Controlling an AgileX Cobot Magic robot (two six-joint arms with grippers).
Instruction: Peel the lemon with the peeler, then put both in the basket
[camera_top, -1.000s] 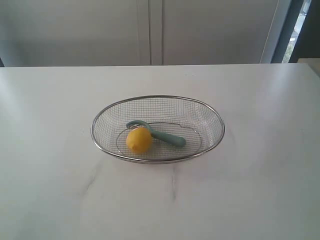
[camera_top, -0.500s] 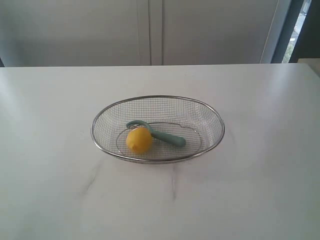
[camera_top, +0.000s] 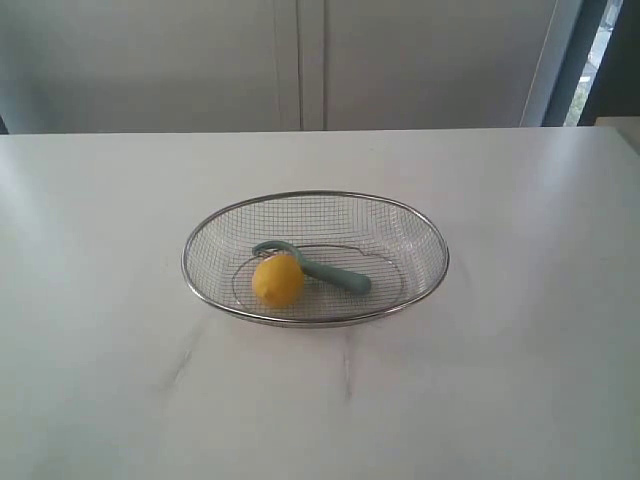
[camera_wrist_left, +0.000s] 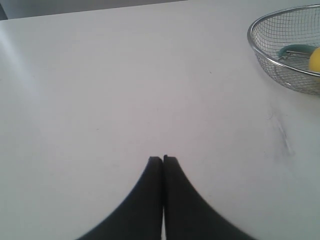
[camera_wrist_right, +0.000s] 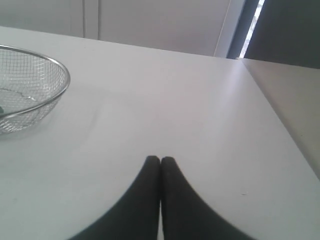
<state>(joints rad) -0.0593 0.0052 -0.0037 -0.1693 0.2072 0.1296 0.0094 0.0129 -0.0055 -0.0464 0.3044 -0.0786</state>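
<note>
Exterior view: shows the basket (camera_top: 315, 193) upright near the middle of the white desk (camera_top: 520, 360), long axis running left to right. Holds both task items on its mesh floor: lemon (camera_top: 278, 281) in the left, near part, and peeler (camera_top: 338, 275) lying flat just behind and to the right of it. Curved blade head wrapped against the far side of the lemon, apparently touching; teal handle pointing right, toward the middle of the basket floor. Sticker and peel condition of the lemon too small to tell. Pale panelled wall (camera_top: 300, 60) behind the desk. Left wrist view: shows the left gripper (camera_wrist_left: 163, 159) closed, dark fingers pressed together along their length, nothing between them, over bare desk surface; contact with the desk cannot be told. Basket (camera_wrist_left: 287, 80) well apart from this gripper and partly cut off by the frame, with an edge of the lemon (camera_wrist_left: 315, 60) and the peeler head (camera_wrist_left: 295, 50) visible inside the rim. Right wrist view: shows the right gripper (camera_wrist_right: 160, 159) likewise closed and empty, fingertips meeting, over bare desk. Basket (camera_wrist_right: 35, 80) well apart from it, only one end of the rim and mesh wall in frame; lemon hidden here.
</note>
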